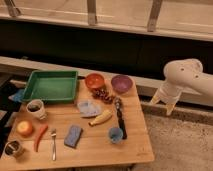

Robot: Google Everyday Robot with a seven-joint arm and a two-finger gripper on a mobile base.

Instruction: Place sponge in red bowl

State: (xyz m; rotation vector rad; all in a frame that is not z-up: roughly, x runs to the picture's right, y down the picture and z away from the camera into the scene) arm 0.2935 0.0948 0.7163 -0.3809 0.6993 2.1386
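The sponge (73,136) is a blue-grey rectangle lying flat on the wooden table (95,155), near its front edge. The red bowl (94,80) stands at the back of the table, right of the green tray (50,86); it looks empty. My gripper (162,103) hangs from the white arm (186,76) off the table's right side, above the floor. It is far from both the sponge and the bowl and holds nothing.
A purple bowl (121,83) stands right of the red one, with dark grapes (104,94) in front. A pale blue bag (89,107), banana (101,118), black-handled tool (120,117) and blue cup (116,134) lie mid-table. A mug (36,107), orange fruit (25,128), red pepper (40,137) and fork (53,144) lie left.
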